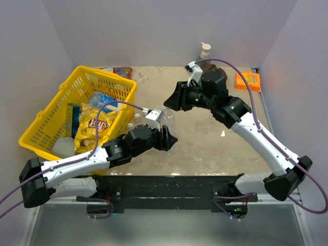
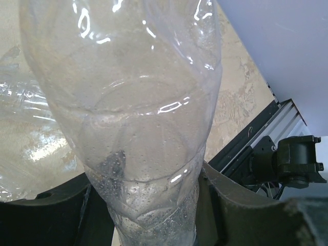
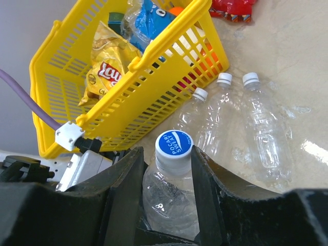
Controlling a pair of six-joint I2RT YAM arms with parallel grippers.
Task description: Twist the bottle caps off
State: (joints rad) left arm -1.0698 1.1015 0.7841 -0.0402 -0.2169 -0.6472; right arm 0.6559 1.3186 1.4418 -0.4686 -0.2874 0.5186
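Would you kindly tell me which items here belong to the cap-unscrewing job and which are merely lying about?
Job: held bottle; blue cap on it; three lying bottles; white caps on them.
Lying about: yellow basket; chip bag; red packet; orange packet; pump bottle.

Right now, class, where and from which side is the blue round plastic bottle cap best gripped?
By its round side wall, coming end-on at the blue round plastic cap, jaws on opposite sides; its flat top faces the right wrist camera.
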